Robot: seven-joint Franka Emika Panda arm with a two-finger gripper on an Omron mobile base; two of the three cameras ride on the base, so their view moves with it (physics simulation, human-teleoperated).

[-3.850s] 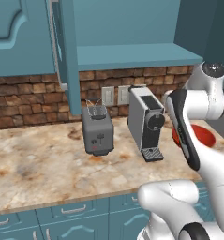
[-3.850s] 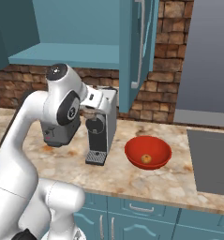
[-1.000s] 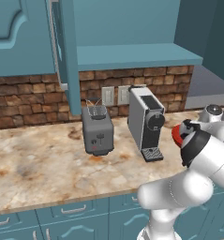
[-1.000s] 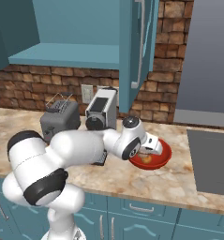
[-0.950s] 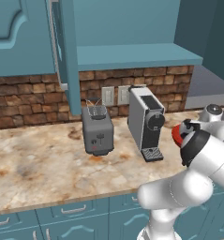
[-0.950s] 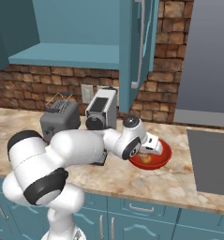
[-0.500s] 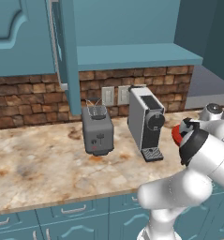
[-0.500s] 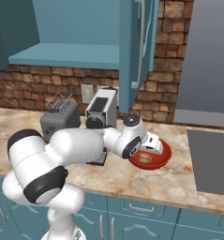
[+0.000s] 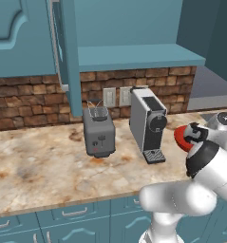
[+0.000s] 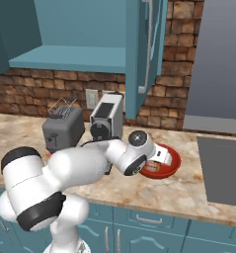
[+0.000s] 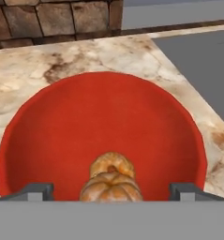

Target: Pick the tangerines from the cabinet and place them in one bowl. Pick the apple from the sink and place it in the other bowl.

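In the hand view my gripper point(image 11: 111, 191) hangs just above the red bowl point(image 11: 104, 98), its fingertips point(image 11: 36, 190) spread wide, open and holding nothing. Two tangerines lie together in the bowl's bottom: a ribbed one point(image 11: 111, 183) directly below the hand and a paler-topped one point(image 11: 111, 163) touching it from behind. From the base views the gripper point(image 10: 161, 159) sits over the same bowl point(image 10: 173, 165) on the counter. The teal cabinet point(image 9: 134, 57) stands open above, its shelf bare. The dark grey sink point(image 10: 223, 168) begins right of the bowl. The apple and the other bowl are out of view.
A grey toaster point(image 9: 99, 130) and a coffee machine point(image 9: 148, 123) stand against the brick wall, left of the bowl. The open cabinet door point(image 10: 139, 54) hangs above the counter. Marbled counter point(image 9: 43, 166) stretches left of the toaster.
The arm came down from beside the coffee machine to the red bowl. Over the last second the jaws spread apart and let the tangerine go into the bowl.
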